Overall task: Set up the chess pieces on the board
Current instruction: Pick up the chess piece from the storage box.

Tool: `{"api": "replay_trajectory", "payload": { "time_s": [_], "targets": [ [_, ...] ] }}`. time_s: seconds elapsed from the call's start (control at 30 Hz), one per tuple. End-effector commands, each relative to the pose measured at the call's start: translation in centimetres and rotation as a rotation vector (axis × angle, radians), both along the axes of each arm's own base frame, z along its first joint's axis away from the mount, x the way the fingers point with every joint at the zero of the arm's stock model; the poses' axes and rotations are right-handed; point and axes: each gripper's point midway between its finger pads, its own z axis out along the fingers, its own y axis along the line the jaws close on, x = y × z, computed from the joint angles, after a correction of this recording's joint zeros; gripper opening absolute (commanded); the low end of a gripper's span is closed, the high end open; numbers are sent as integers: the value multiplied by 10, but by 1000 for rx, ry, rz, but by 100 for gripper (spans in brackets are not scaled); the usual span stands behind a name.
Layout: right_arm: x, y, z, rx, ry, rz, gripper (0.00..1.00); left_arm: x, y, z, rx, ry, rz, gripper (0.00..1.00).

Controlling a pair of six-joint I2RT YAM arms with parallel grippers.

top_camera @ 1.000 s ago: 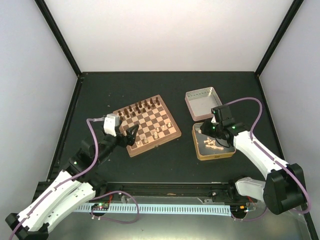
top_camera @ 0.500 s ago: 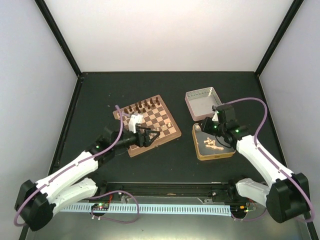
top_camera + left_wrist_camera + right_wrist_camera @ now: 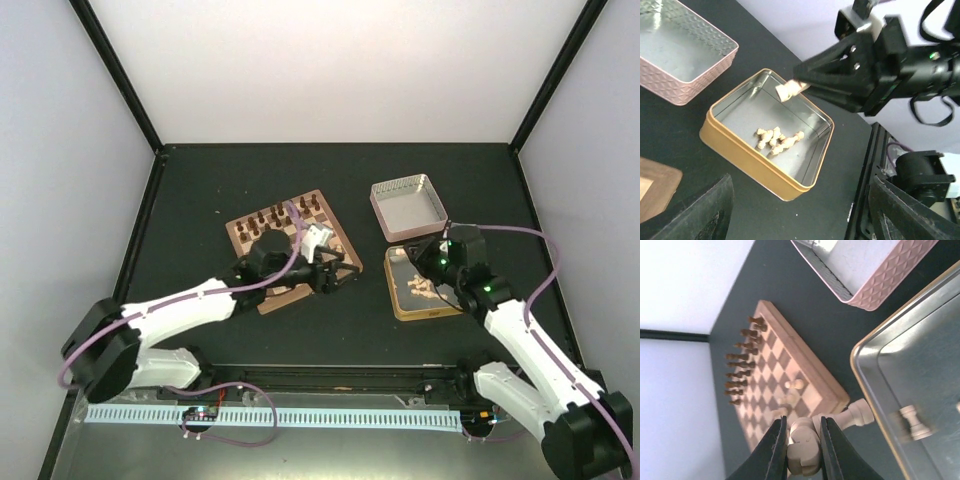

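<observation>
Left gripper (image 3: pixel 338 276) has swung right across the board (image 3: pixel 805 360) and is now at its near right corner, jaws spread wide and empty. Right gripper (image 3: pixel 801 437) is over the gold tin (image 3: pixel 740 150), jaws clenched on one pale piece (image 3: pixel 790 90). Both wrist views show this; the top view does too. Loose pale pieces (image 3: pixel 777 140) lie in the tin, and a few stand on the board.
</observation>
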Motion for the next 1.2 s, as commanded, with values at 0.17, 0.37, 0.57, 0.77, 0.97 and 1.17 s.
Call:
{"api": "replay_trajectory", "payload": {
  "time_s": [0.17,0.37,0.57,0.77,0.97,1.17],
  "targets": [
    [-11,0,46,298,12,-137,12,16,-69,41,-156,-342,-54,72],
    [-19,6,74,418,-7,-114,12,13,-105,51,-188,-482,-87,73],
    [-25,11,94,488,-28,-82,13,23,-119,56,-263,-509,-58,70],
    [-27,12,112,510,-69,-70,13,22,-120,48,-264,-507,-51,70],
    [-29,11,115,520,-70,-67,13,22,-127,48,-265,-526,-71,62],
    [-29,14,118,537,-77,-58,13,27,-136,45,-222,-583,-84,52]
  ]
}}
